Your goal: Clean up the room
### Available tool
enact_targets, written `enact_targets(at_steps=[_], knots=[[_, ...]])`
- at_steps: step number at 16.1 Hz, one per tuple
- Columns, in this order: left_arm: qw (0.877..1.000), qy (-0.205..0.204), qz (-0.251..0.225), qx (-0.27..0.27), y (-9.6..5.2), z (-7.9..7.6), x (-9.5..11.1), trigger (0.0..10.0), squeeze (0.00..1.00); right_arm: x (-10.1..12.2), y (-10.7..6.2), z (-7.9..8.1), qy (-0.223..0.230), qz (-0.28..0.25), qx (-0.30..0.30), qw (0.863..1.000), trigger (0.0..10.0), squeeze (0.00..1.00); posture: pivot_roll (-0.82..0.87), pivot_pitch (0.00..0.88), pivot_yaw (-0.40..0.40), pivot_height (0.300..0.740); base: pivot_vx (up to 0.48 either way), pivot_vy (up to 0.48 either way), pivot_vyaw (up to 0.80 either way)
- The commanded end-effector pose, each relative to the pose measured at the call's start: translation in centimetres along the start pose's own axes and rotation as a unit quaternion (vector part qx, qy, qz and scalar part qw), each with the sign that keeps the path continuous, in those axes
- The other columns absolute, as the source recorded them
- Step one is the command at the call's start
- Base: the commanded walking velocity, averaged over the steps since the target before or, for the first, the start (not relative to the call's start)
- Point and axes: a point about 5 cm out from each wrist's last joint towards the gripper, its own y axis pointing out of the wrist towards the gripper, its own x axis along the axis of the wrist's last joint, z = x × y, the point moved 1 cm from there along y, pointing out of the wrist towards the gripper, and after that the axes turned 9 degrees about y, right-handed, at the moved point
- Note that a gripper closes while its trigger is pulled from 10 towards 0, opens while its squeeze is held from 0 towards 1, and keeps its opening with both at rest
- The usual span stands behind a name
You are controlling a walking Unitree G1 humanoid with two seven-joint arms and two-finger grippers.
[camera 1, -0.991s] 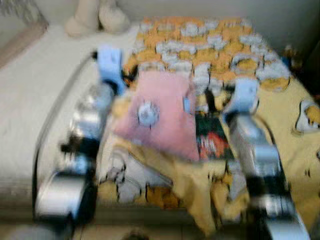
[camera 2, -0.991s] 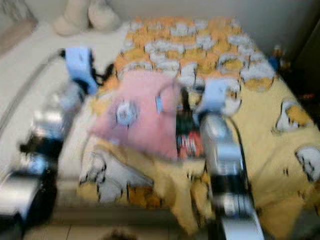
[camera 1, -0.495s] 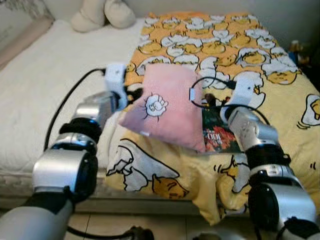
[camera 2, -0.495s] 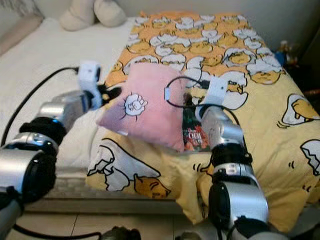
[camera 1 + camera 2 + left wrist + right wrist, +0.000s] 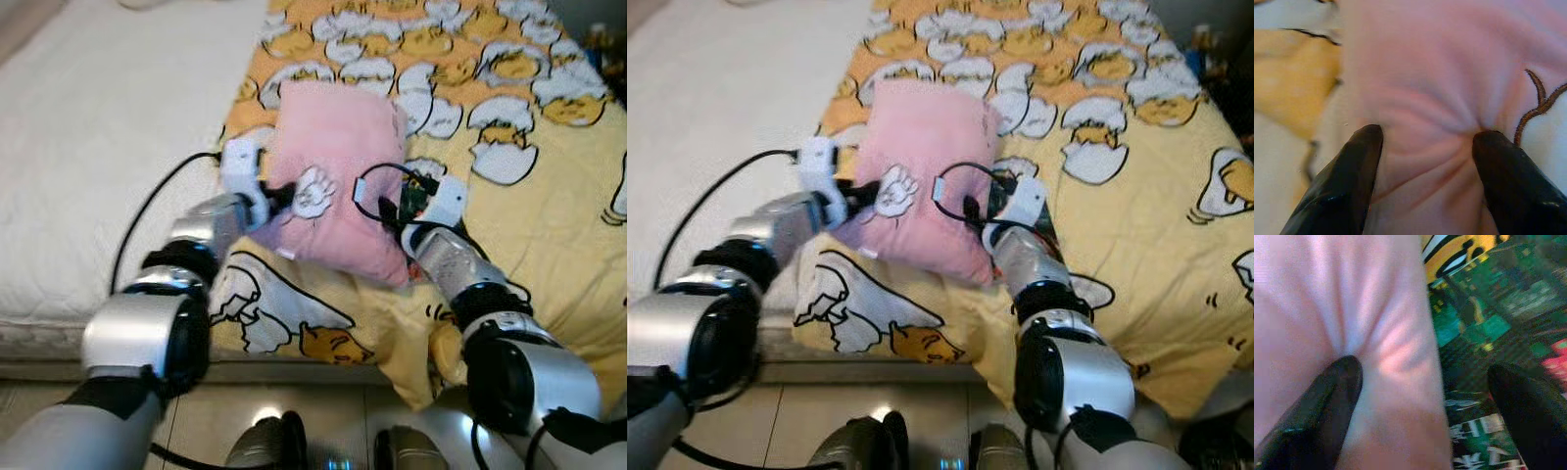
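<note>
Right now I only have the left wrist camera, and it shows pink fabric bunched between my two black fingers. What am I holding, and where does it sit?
Observer: It's a pink pillow lying on a yellow blanket printed with eggs, on a bed. The left gripper pinches its left edge beside a white embroidered patch.
Operator: Where's my other arm?
Observer: The right gripper is at the pillow's opposite edge, fingers spread. One finger dents the pillow without clamping it.
Operator: Anything underneath?
Observer: Yes, a dark green printed magazine lies against the pillow's right edge, below the right gripper's other finger.
</note>
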Motion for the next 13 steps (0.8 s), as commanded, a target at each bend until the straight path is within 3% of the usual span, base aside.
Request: enact_targets(at_steps=[1, 2, 3, 8, 10, 13], knots=[[1.0, -0.001, -0.002, -0.028, 0.4, -1.3, 0.1, 0.0, 0.0, -1.7, 0.3, 1.6, 0.021, 0.027, 0.026, 0.999, 0.0, 0.0, -0.18, 0.253, 0.099, 0.732, 0.0, 0.0, 0.0], [0.998, -0.003, -0.002, -0.059, 0.7, -2.5, -0.1, 0.0, 0.0, -2.3, 0.4, 2.7, 0.053, 0.033, 0.048, 0.997, 0.0, 0.0, -0.18, 0.251, 0.099, 0.732, 0.0, 0.0, 0.0], [0.998, -0.01, 0.002, -0.067, 0.7, -2.7, -0.5, 0.0, 0.0, -2.4, 0.4, 3.2, 0.067, 0.034, 0.061, 0.995, 0.0, 0.0, -0.18, 0.248, 0.096, 0.732, 0.0, 0.0, 0.0], [0.994, -0.06, 0.013, -0.094, 0.5, -2.9, -2.0, 0.0, 0.0, -3.4, 0.3, 3.1, 0.104, 0.044, 0.074, 0.991, 0.0, 0.0, -0.17, 0.255, 0.091, 0.732, 0.0, 0.0, 0.0], [0.993, -0.072, 0.014, -0.096, 0.4, -2.8, -2.3, 0.0, 0.0, -3.8, 0.3, 2.6, 0.096, 0.042, 0.064, 0.992, 0.0, 0.0, -0.16, 0.259, 0.088, 0.732, 0.0, 0.0, 0.0], [0.993, -0.059, 0.009, -0.102, 0.3, -2.8, -2.3, 0.0, 0.0, -3.6, 0.2, 1.8, 0.066, 0.033, 0.06, 0.995, 0.0, 0.0, -0.16, 0.261, 0.08, 0.732, 0.0, 0.0, 0.0]])
